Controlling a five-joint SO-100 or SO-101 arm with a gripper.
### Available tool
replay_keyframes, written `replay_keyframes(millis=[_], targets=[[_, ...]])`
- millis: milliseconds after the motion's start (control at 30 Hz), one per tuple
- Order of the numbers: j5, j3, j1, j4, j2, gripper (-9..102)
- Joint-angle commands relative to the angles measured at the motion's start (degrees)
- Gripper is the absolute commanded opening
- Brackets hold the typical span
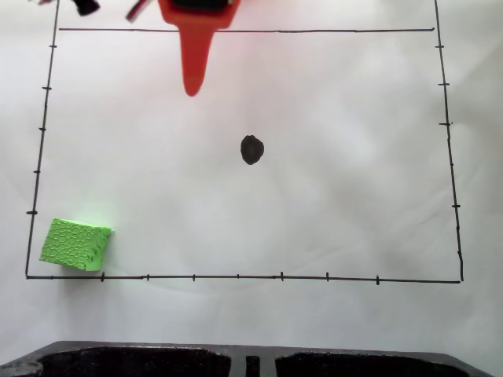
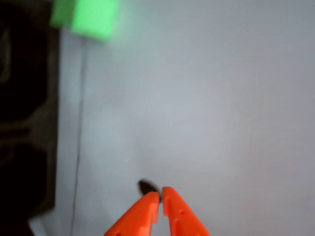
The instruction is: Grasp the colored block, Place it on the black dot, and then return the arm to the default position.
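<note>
- The orange arm's pincer (image 2: 160, 196) hangs near the far edge of the paper-covered tabletop (image 1: 354, 204), its two fingertips pressed almost together and holding nothing.
- The green block (image 1: 75, 245) sits in the near-left corner of the drawn frame in the fixed view, well apart from the black dot (image 1: 251, 149) at the middle.
- My call: spread the tips first, swing toward that corner, and square up to the block's tilted faces before descending.
</note>
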Motion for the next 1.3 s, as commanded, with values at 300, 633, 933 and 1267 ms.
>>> replay_keyframes(millis=[300, 633, 933, 1267], targets=[[-1.67, -16.79, 5.54, -2.29, -21.27, 0], [3.60, -38.50, 11.34, -2.99, -43.24, 2], [3.69, -52.47, 14.77, -5.10, -61.52, 3], [-0.09, -65.04, 16.88, -10.11, -79.10, 5]])
